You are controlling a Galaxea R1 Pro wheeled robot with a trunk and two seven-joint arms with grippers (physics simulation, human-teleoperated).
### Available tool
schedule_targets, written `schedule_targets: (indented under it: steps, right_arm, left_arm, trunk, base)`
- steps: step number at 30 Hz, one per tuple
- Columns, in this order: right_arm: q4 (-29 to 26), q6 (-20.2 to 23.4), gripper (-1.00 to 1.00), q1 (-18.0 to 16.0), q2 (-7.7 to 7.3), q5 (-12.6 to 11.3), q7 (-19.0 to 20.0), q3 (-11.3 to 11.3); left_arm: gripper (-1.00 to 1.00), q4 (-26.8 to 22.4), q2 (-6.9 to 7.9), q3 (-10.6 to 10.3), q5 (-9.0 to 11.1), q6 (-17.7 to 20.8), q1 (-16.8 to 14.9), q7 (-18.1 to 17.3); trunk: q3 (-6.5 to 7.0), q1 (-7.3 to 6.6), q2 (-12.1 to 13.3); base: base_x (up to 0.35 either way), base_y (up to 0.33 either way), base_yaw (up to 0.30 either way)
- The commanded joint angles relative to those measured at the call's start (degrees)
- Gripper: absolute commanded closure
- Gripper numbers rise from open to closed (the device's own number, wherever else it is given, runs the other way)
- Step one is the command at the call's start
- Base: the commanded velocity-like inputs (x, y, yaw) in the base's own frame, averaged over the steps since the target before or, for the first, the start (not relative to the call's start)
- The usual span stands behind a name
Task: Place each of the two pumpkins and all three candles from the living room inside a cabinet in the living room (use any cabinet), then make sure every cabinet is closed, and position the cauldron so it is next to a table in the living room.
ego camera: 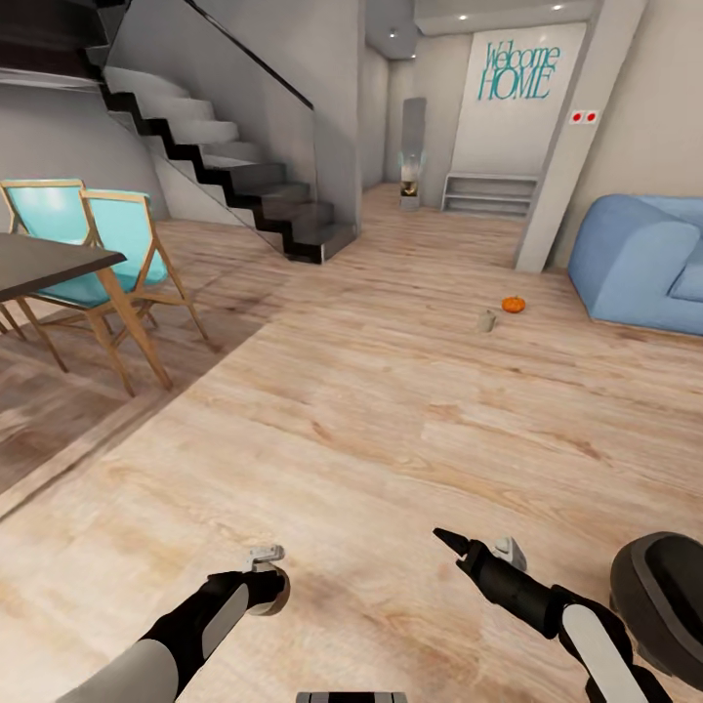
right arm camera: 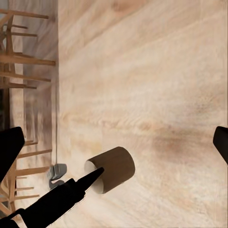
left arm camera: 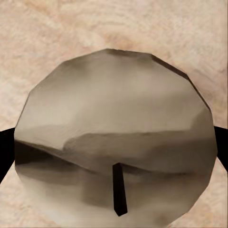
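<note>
Head view: left gripper (ego camera: 266, 586) jaws clamp a candle (left arm camera: 114, 142); right gripper (ego camera: 459, 547) jaws wide. Keep it steady while driving toward far pumpkin (ego camera: 514, 305).

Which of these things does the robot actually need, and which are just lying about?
For the job:
pumpkin
floor candle
held candle, in the left end effector

Just lying about:
chairs
sofa
stairs

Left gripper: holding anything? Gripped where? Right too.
The left gripper is shut on a candle, its fingers on opposite sides of the round body, wick end facing the wrist camera. The right gripper is open and holds nothing.
</note>
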Motion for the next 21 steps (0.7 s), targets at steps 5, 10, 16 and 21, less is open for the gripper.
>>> schedule_targets:
  steps: [5, 10, 16, 21]
  right_arm:
    - [0.12, 0.33, -1.00, -0.02, 0.01, 0.10, 0.23, -0.19]
    - [0.12, 0.34, -1.00, -0.02, 0.01, 0.09, 0.23, -0.21]
    - [0.13, 0.39, -1.00, -0.02, -0.04, 0.11, 0.21, -0.22]
    - [0.18, 0.39, -1.00, -0.02, -0.02, 0.10, 0.23, -0.22]
  left_arm:
    - [1.00, -0.16, 0.09, -0.45, 0.58, 0.19, -0.03, 0.47]
    - [1.00, -0.16, 0.08, -0.45, 0.58, 0.19, -0.03, 0.47]
    - [1.00, -0.16, 0.07, -0.45, 0.58, 0.19, -0.03, 0.47]
    - [1.00, -0.16, 0.07, -0.45, 0.58, 0.19, -0.03, 0.47]
  trunk:
    - [-0.05, 0.02, -0.02]
    - [-0.05, 0.02, -0.02]
    - [-0.05, 0.02, -0.02]
    - [-0.05, 0.02, -0.02]
  base:
    - [0.337, 0.000, 0.000]
    - [0.337, 0.000, -0.051]
    - [0.337, 0.000, -0.181]
    - [0.337, 0.000, -0.056]
